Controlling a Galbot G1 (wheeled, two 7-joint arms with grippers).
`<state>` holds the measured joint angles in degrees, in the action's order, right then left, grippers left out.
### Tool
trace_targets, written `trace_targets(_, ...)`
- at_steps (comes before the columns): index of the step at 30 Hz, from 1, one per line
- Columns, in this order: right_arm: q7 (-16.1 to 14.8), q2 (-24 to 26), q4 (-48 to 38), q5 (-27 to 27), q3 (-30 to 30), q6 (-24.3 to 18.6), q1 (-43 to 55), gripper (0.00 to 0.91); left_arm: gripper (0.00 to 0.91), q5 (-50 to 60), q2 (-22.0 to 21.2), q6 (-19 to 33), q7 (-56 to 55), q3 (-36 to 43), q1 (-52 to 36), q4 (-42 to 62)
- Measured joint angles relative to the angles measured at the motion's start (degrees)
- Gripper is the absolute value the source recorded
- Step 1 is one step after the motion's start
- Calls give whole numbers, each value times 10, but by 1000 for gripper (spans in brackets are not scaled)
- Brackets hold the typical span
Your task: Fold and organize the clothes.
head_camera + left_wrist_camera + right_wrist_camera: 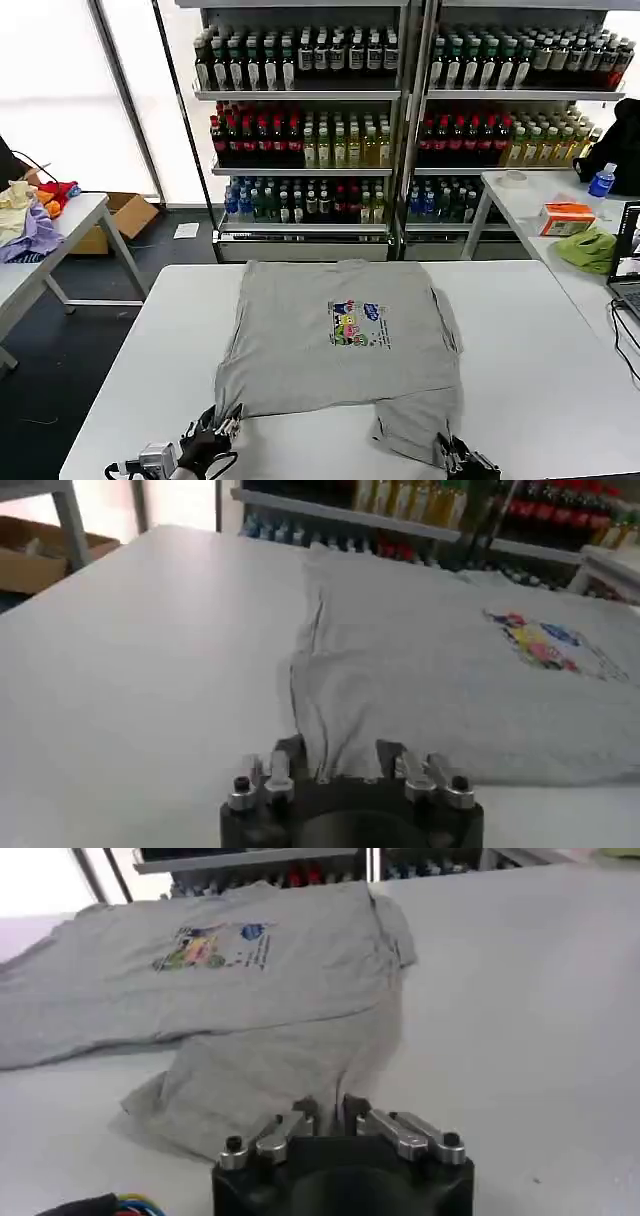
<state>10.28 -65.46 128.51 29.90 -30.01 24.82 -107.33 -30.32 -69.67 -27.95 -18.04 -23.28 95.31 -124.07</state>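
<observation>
Your light grey T-shirt (320, 340) lies spread on the white counter (520, 380) in front of you, chest print (357, 323) facing up and the hem end toward you. One corner of the hem sticks out at the near edge on your right side, bunched and creased, while the rest of the fabric sits fairly flat apart from a fold line running along its left edge. Your left gripper (222, 428) sits at the near left corner of the shirt; in the left wrist view its fingers (283, 770) are drawn in on either side of a pinched-up ridge of cloth, so it is clamped on the T-shirt (450, 680) at that corner. Your right gripper (447, 452) is at the near right, at the end of the jutting hem corner; in the right wrist view the gripper (330, 1114) has its fingertips (305, 1112) nearly together with a thin fold of the T-shirt (260, 978) caught between them, so it too is gripping the cloth. Both grippers rest low, close to the counter surface. Behind the counter stand shelves of bottled drinks (300, 130). A side table on your left carries purple, yellow and red garments (35, 215), and on your right another counter holds an olive-green cloth (588, 250) and an orange box (566, 217).
</observation>
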Motion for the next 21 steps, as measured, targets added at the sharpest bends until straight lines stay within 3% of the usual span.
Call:
trace_targets(12, -34, 17, 34, 36, -31, -42, -22, 0, 10, 42, -32, 27, 12, -18, 18, -34)
trace_targets(21, -52, 45, 85, 59, -64, -52, -85, 0, 10, 51, -30, 23, 19, -44, 58, -88)
